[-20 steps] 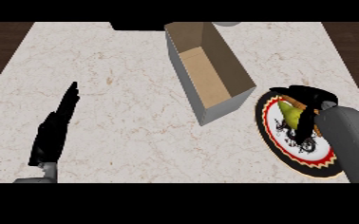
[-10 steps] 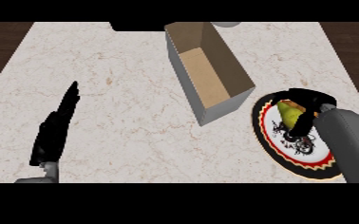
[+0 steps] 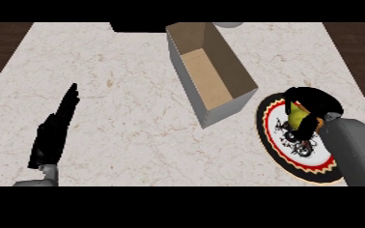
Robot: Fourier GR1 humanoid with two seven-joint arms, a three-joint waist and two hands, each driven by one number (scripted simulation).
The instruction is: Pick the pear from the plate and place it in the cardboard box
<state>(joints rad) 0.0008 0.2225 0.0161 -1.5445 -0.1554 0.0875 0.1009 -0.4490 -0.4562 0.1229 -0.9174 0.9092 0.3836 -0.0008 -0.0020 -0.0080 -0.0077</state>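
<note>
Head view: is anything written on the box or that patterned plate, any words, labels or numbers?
None: no readable text anywhere.
The cardboard box is plain.
The plate bears a dark middle pattern, ornament rather than letters; the right hand, curled round the pear, hides part of it.

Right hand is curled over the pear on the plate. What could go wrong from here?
1. The right robot hand hides most of the pear, so its hold cannot be checked; the pear may slip on lifting.
2. The cardboard box has a tall wall facing the plate; a low carry could strike it.
</note>
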